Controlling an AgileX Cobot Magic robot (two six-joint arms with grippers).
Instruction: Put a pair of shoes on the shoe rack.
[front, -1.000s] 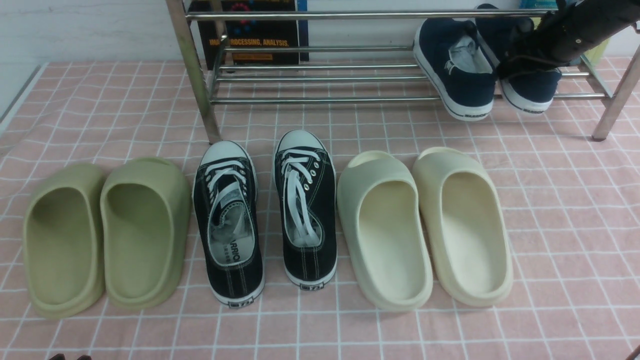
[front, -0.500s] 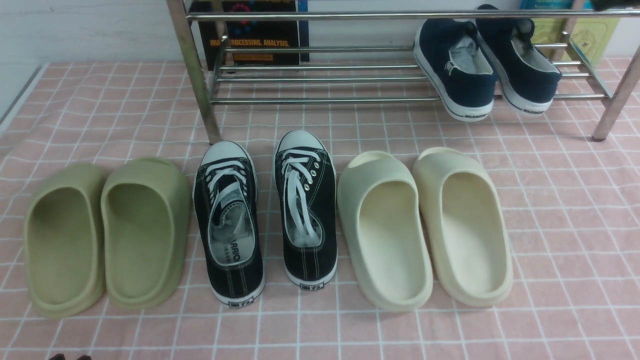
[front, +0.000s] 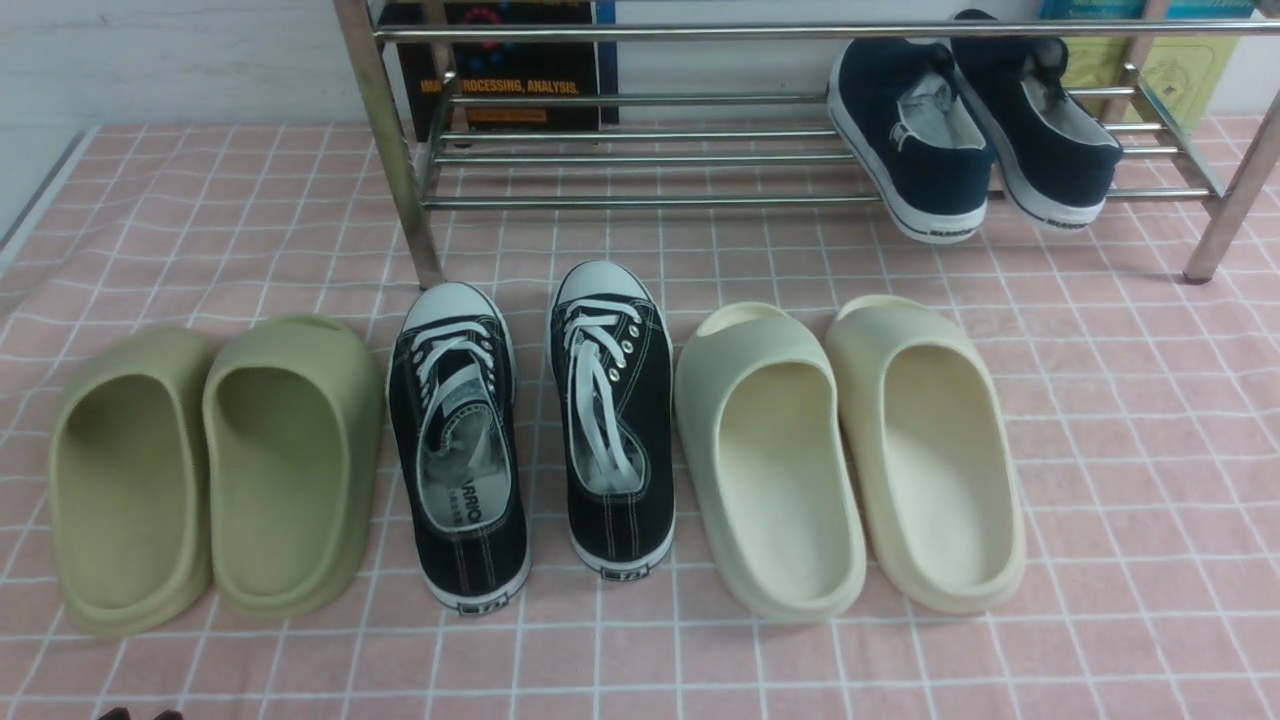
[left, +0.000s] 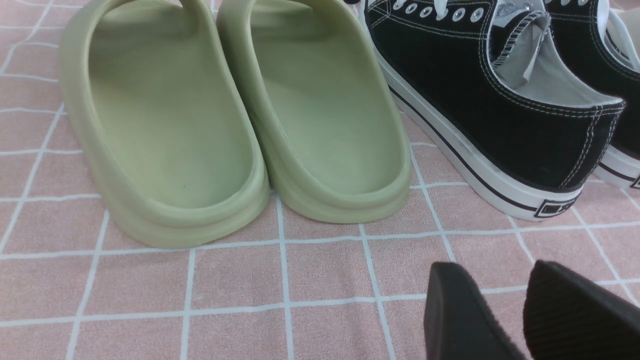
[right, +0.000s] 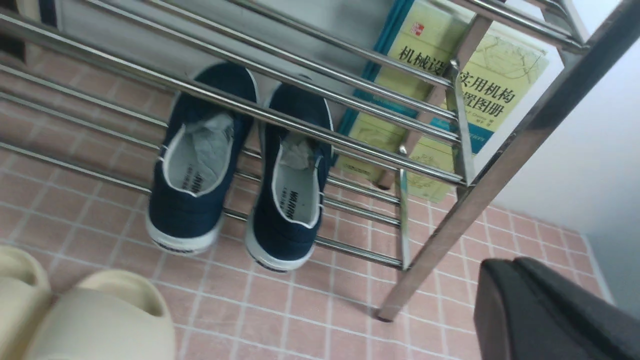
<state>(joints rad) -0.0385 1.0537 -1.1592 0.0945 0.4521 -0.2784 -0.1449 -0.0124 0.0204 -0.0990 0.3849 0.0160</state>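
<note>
On rack (front: 640, 200), shoes (front: 965, 140) clear of right hand (right: 550, 310) (closed).

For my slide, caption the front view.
Navy slip-ons resting on the chrome shoe rack; three other pairs below.

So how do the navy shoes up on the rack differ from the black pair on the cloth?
The navy slip-on sneakers have no laces; the black lace-up sneakers have white laces and white toe caps. The navy pair rests tilted on the chrome shoe rack's lower tubes, heels overhanging the front; the black pair lies flat on the pink checked cloth, between green and cream slides. Both are dark canvas with white soles, toes pointing away.
</note>
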